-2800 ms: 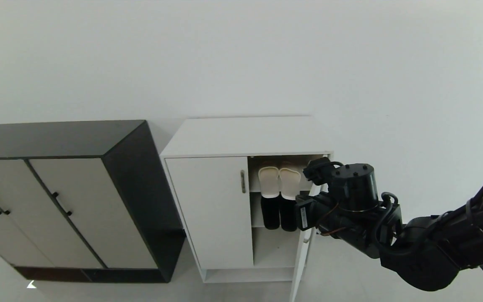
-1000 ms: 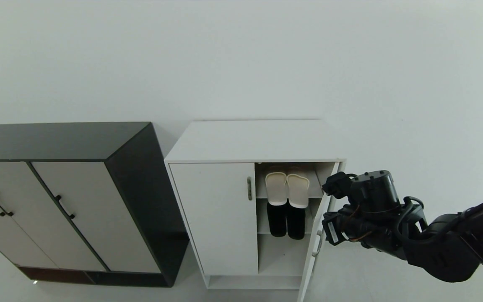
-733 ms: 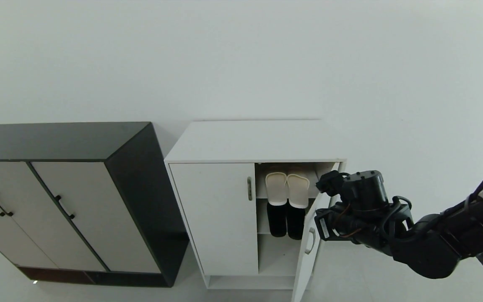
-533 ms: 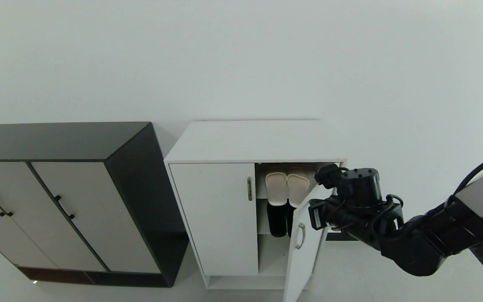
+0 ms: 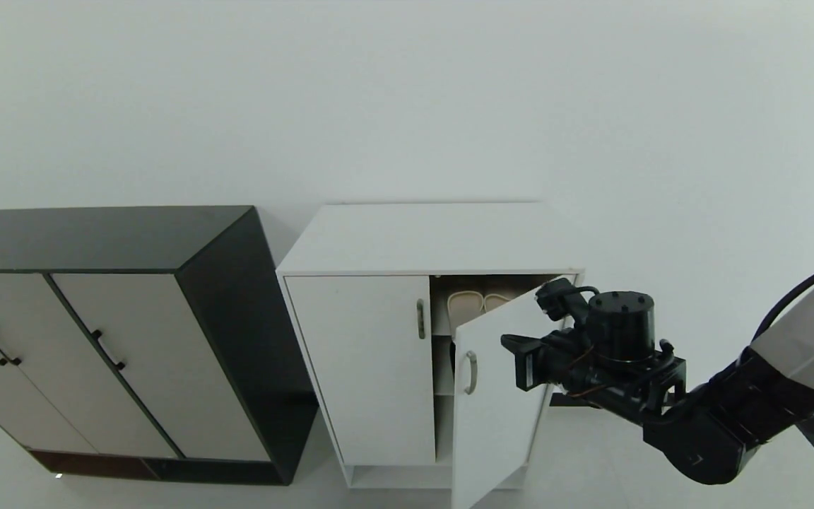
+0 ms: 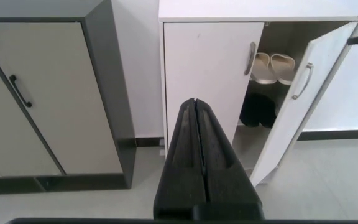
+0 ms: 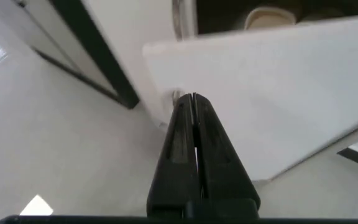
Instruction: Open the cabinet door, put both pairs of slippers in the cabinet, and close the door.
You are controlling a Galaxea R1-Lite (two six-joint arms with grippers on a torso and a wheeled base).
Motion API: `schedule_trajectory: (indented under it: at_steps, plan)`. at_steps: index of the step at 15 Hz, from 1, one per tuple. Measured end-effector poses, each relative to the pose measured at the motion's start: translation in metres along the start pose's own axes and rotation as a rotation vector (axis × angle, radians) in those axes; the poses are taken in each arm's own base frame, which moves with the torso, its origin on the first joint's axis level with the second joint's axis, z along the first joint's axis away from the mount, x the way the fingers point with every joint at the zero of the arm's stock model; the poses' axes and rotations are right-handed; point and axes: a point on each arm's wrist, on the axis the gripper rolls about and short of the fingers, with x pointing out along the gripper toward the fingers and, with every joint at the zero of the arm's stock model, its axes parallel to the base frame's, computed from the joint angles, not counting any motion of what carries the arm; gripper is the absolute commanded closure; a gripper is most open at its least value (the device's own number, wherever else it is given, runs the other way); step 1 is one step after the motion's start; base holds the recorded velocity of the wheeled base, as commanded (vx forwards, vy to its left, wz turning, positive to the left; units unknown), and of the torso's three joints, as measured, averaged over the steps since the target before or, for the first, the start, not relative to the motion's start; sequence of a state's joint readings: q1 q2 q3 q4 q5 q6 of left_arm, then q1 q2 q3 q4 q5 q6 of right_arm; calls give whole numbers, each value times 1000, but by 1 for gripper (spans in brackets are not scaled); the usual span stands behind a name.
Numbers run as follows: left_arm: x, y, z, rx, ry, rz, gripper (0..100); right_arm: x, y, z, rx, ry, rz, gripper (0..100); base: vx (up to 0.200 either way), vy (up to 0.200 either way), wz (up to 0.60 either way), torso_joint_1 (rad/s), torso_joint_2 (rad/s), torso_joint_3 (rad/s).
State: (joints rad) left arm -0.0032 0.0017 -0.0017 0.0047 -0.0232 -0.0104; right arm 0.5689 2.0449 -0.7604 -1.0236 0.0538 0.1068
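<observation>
Pushing door [image 5: 495, 417] to, I'd judge: it's half-closed, right gripper [image 7: 194, 102] fingers pressed together, empty, at its outer face; left gripper [image 6: 195, 109] likewise, hanging back. Both slippers [image 6: 272, 65] pairs inside cabinet [image 5: 414, 233]. Risk: tip slips off, door ends ajar.

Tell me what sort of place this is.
Likely an entryway or a staged mock-up: a white two-door shoe cabinet holding cream slippers and black slippers, beside a black cabinet with grey doors, against a bare white wall.
</observation>
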Motion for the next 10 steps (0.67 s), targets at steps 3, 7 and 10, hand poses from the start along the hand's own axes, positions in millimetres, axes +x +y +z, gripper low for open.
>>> schedule_trajectory:
  at_steps: [3, 7, 10]
  plan:
    - [0, 0, 0, 0, 0, 1, 100, -10, -3, -9, 5, 46, 79, 100, 200, 0, 0, -1, 1, -1]
    - [0, 0, 0, 0, 0, 0, 100, -10, -3, -13, 7, 60, 83, 100, 150, 0, 0, 2, 2, 2]
    - [0, 0, 0, 0, 0, 0, 100, -8, -4, -14, 9, 64, 88, 100, 0, 0, 0, 0, 0, 0]
